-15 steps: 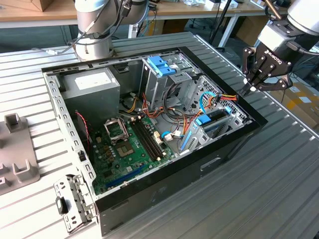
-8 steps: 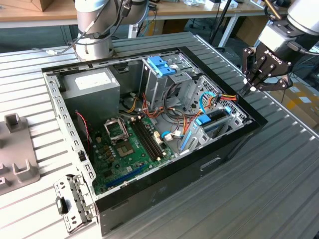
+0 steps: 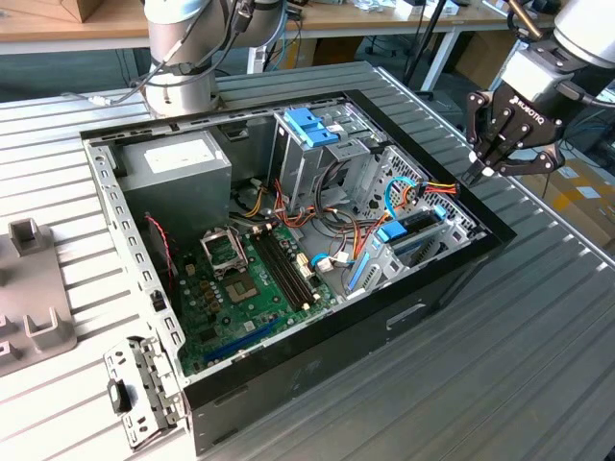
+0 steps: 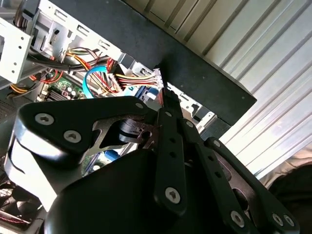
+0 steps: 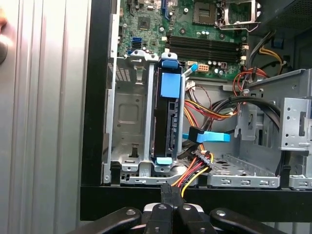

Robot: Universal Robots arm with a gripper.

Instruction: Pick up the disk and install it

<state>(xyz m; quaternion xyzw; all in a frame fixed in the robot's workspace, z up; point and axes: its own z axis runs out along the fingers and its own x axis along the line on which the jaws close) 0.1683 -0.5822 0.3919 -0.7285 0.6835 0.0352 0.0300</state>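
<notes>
Ribbed metal bench, open case; disk seated in its bay.
Gripper pinched together, empty (at case edge); nearby cables could snag.

Pincer tilted downward, fingers pressed together, holding nothing

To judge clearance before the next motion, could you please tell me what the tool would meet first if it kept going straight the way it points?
Probably the computer case's black edge, or the wire bundle just inside it; the tool hangs right there with fingers together. Depth is unclear. The disk sits farther inside.
</notes>
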